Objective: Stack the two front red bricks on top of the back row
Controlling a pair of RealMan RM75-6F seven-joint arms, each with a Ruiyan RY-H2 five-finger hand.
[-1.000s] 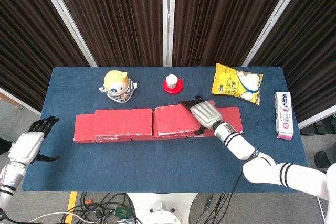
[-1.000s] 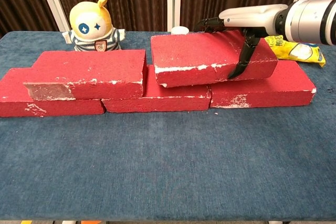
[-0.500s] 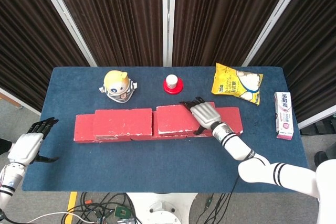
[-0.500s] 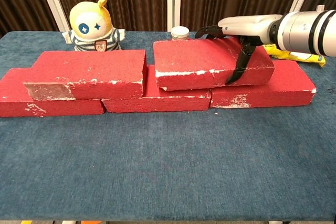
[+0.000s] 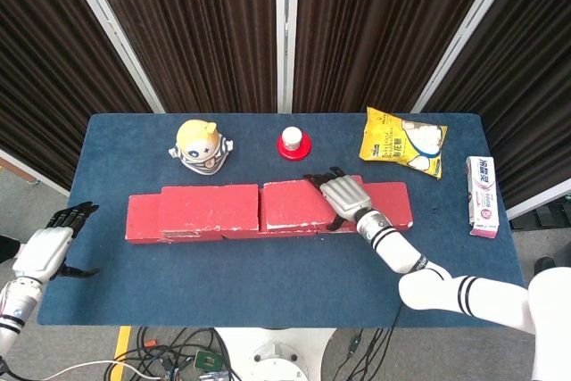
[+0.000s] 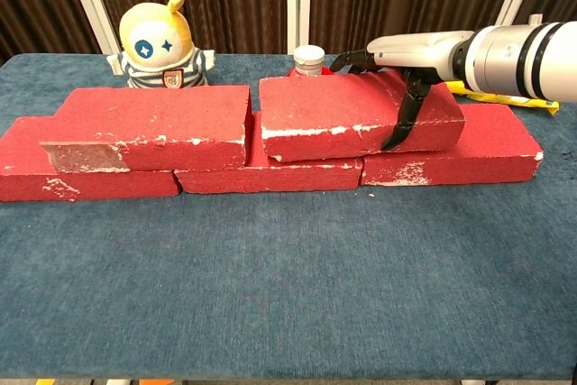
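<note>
Shifted leftward and lowered since a second ago: right upper red brick (image 6: 347,116), earlier tilted and set apart from its neighbour, now only slightly tilted atop the back row with its left end just beside the left upper red brick (image 6: 153,126). Both coated in chipped red paint, white scuffs along lower front edges, a grey worn patch on the left one's front face. Lying below, a back row of three red bricks (image 6: 270,176) end to end across the middle of the blue table (image 6: 288,286). Seen from the head camera, stack at the centre, upper pair offset over the joints. Right hand (image 5: 343,195) laid palm-down across the right upper brick's right end, dark fingers (image 6: 356,59) hooked over the rear edge at 12 o'clock, thumb pressed down the front face at 6 o'clock, gripping the brick; forearm running off toward 4 o'clock. Left hand (image 5: 49,247) off the table's left edge at 8 o'clock, holding nothing, fingers loosely spread. Beyond the stack at 12 o'clock: yellow plush toy (image 6: 160,42), white-capped jar (image 6: 309,57), yellow snack bag (image 5: 402,141); toothpaste box (image 5: 482,195) at 3 o'clock.
</note>
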